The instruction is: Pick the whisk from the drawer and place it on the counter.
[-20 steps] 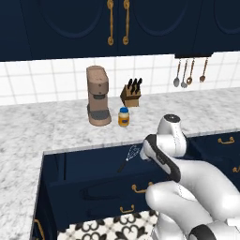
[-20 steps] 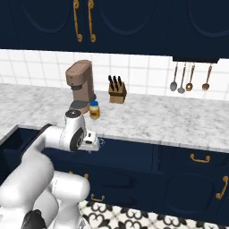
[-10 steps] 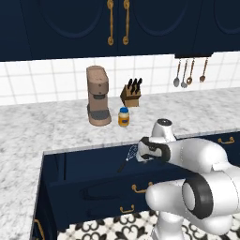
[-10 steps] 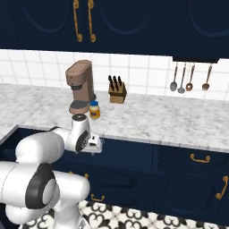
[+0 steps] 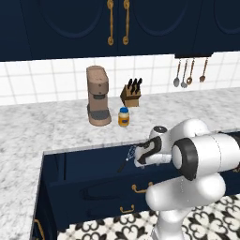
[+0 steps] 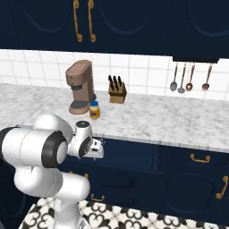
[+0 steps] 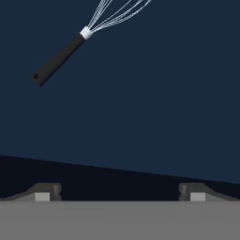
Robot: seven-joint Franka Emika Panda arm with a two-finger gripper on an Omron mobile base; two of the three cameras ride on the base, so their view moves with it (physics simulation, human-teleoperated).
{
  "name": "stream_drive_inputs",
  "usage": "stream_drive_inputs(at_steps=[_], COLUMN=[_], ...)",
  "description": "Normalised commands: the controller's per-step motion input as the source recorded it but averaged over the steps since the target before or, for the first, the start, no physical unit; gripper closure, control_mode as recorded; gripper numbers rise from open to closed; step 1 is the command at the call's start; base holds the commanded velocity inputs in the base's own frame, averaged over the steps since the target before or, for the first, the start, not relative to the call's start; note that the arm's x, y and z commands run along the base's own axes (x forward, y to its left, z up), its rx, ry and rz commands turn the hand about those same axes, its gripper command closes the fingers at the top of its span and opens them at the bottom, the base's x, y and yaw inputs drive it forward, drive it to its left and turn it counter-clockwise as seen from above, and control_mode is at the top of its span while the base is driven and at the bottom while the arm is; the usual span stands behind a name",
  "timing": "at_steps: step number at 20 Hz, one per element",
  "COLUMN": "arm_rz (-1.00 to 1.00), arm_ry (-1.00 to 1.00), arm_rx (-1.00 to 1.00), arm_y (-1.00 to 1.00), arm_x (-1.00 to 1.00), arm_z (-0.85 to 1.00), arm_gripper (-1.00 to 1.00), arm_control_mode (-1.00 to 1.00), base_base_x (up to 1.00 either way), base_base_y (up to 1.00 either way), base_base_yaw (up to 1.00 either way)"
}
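Observation:
The whisk lies inside the open navy drawer, its black handle pointing down-left and its silver wire head toward the counter. In the hand view the whisk sits at the upper left on the dark drawer floor, its wires running off the top edge. My gripper hovers over the drawer just right of the whisk. It is open: the two fingertips stand wide apart with nothing between them, and the gripper is well short of the whisk. From the right the gripper shows below the counter edge.
On the counter behind the drawer stand a brown coffee machine, a small yellow jar and a knife block. Copper utensils hang on the tiled wall. Lower drawers with brass handles sit beneath. My own arm bulks at the drawer's right.
The arm's elbow and upper links have swung up and round, while the hand has stayed beside the whisk. The whisk has not moved and the jaws stay open.

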Motion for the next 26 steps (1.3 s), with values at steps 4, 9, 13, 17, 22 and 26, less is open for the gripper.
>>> stream_drive_inputs(at_steps=[4,9,13,17,22,26], arm_rz=[0.00,0.00,0.01,0.09,0.14,0.07], arm_ry=[0.09,0.29,0.27,0.09,-0.01,-0.14], arm_rx=[-0.02,-0.09,-0.07,-0.01,0.01,0.07], arm_y=[0.03,-0.02,-0.19,-0.28,-0.17,-0.06], arm_x=[-0.05,-0.83,-1.00,-1.00,-1.00,-0.97], arm_z=[-0.48,-0.67,-0.77,-0.74,-0.34,0.29], arm_gripper=[-1.00,-1.00,-1.00,-1.00,-1.00,-1.00], arm_control_mode=[-1.00,-1.00,-1.00,-1.00,-1.00,-1.00], base_base_x=[0.00,0.00,0.00,0.00,0.00,0.00], base_base_y=[0.00,0.00,0.00,0.00,0.00,0.00], base_base_yaw=[0.00,0.00,0.00,0.00,0.00,0.00])
